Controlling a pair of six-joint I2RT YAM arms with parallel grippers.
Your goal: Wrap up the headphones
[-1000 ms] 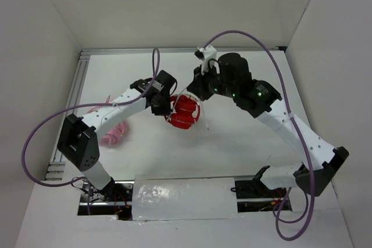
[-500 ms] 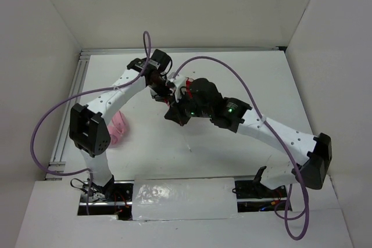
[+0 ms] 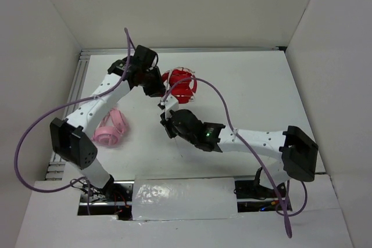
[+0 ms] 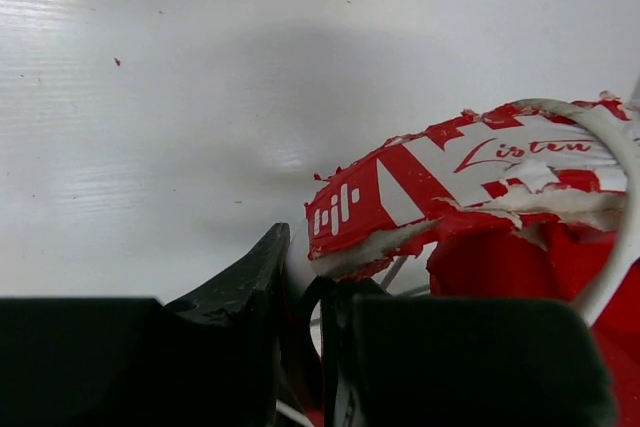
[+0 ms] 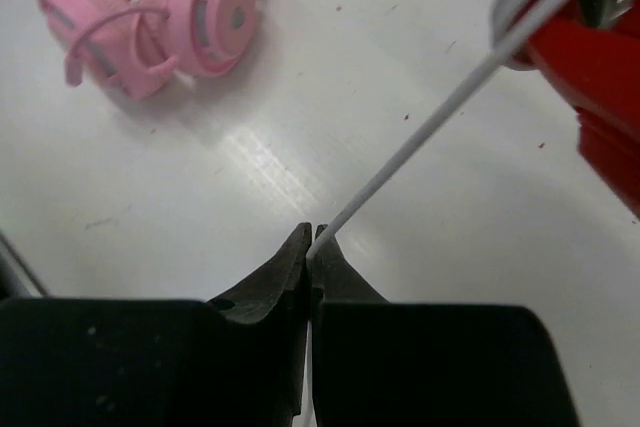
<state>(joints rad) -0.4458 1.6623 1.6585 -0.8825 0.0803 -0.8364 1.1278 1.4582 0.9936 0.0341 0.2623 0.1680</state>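
Observation:
The red headphones hang just off the table at centre back, with the white cable looped around the cups. My left gripper is shut on the headband, whose worn red-and-white end sits between the fingers. In the right wrist view, my right gripper is shut on the cable, which runs taut up to the headphones. From above, the right gripper sits just in front and left of the cups.
Pale pink headphones lie on the table at the left, also in the right wrist view. An aluminium rail borders the left edge. White walls enclose the table on three sides.
The left arm has carried the red headphones toward the back. The right arm has swung from behind them round to their near left side, pulling the cable along.

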